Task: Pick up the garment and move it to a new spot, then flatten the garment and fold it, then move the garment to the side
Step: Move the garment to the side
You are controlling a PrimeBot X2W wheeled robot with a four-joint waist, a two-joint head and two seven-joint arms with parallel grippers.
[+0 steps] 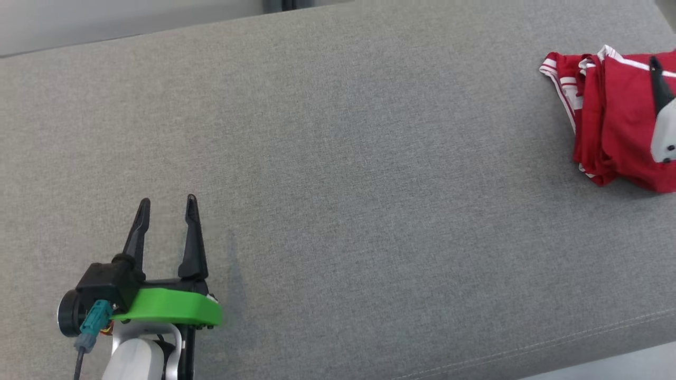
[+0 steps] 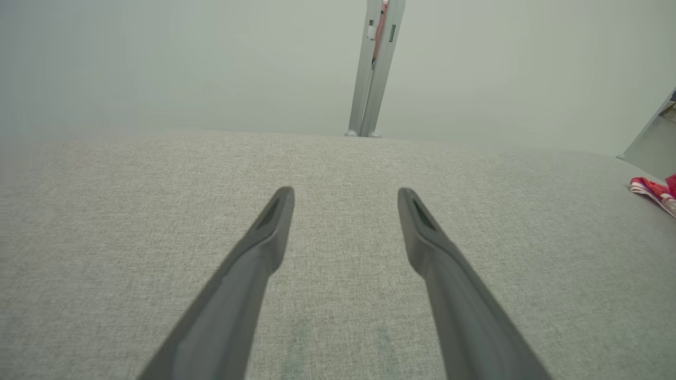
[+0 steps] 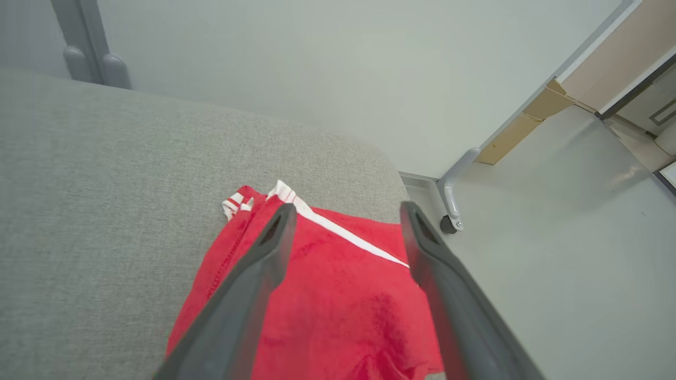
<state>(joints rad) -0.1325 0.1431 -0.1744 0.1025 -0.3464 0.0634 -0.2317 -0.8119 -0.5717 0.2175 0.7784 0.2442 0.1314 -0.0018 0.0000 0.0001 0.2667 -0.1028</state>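
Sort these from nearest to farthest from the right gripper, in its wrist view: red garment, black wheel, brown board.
1. Red garment, beneath the right gripper.
2. Black wheel, on the floor beyond the cushion.
3. Brown board, farther back, upper right.

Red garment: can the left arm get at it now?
Likely not without a long reach. Nothing blocks the grey cushion between, but the red garment lies at its far right edge, far from the left gripper, and the right gripper hangs over it, jaws open.
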